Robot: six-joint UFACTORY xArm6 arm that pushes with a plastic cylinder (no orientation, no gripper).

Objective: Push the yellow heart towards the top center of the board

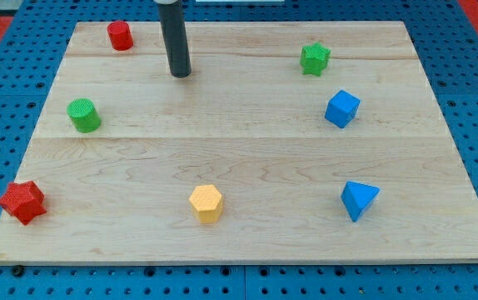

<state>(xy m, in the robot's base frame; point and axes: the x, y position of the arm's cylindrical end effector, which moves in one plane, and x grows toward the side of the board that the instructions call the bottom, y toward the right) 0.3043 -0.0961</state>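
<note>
Underneath, a blue perforated panel is seen around a pale wooden board made of joined planks. The rod's tip is set on the board near its top edge, touching no block; no fingers are carried, so nothing is grasped. From that tip, the yellow block, hexagonal here, lies well below near the bottom edge. The red cylinder stands to the tip's left, the green cylinder lower left, the green star right.
</note>
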